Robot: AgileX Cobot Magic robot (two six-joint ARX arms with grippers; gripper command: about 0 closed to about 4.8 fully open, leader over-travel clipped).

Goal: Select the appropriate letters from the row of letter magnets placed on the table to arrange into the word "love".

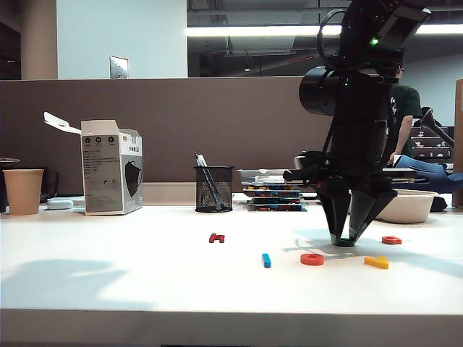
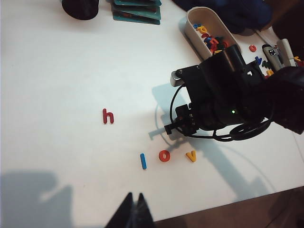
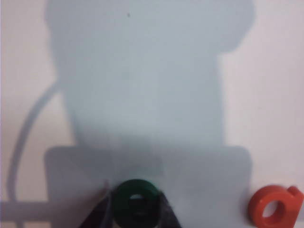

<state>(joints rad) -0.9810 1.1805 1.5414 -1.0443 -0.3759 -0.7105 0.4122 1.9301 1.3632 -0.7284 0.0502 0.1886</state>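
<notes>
Right pincer (image 3: 136, 209) closed on green letter (image 3: 136, 202) at the table (image 1: 108, 267), orange-red tailed letter (image 3: 275, 206) just beside, left pincer (image 2: 134, 209) seen narrow, raised near front edge, open surface leftward.

The tabletop (image 1: 108, 275) is plain white with a pale front edge. On it lie a dark red letter (image 1: 216, 238), a blue bar (image 1: 266, 260), an orange-red ring (image 1: 312, 259), a yellow angled piece (image 1: 376, 262) and a second orange-red letter (image 1: 391, 240). The right claw (image 3: 136, 209) is black, and the rounded piece (image 3: 137, 203) between its fingers is dark green. The left claw (image 2: 134, 213) is black too. The paper cup (image 1: 23, 191) is tan, the mesh pen holder (image 1: 214, 189) black, the carton (image 1: 111, 167) grey and white.
</notes>
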